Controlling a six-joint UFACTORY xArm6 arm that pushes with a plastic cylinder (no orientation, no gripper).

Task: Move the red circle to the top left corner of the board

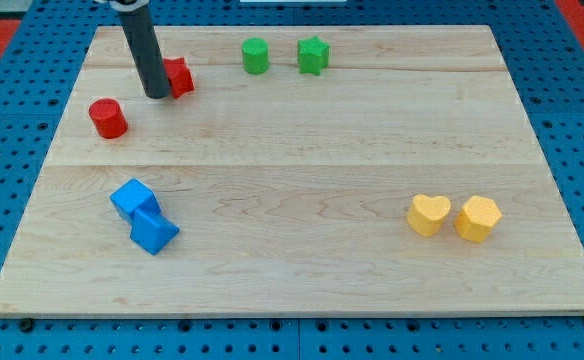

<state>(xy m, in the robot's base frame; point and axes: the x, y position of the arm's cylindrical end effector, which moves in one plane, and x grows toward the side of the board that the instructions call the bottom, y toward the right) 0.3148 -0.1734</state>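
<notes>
1. Camera view: the red circle (107, 118) is a short cylinder standing on its flat end near the bench's left edge, in the upper part of the board, below and to the view's right of the top left corner.
2. There is no claw on this arm, so nothing spreads or pinches; it ends in a dark rod, and my tip (157, 96) rests on the bench up and to the view's right of the red circle, near it but apart from it.
3. Just to the right of my tip, touching or nearly touching the rod, sits a second red block (179, 76), partly hidden by the rod, so its shape cannot be made out.
4. The red circle looks smooth and matte, with a round top face; being round, it shows no heading, and its axis runs straight up from the board.
5. The bench (302, 180) is pale wooden planks with grain running left to right, lying on a blue pegboard (572, 120).
6. Near the top edge stand a green cylinder (255, 55) and a green star (313, 55), side by side but apart.
7. At lower left two blue blocks (142, 214) touch, angular in form.
8. At lower right a yellow heart (429, 214) sits just beside a yellow hexagon (478, 218).
</notes>
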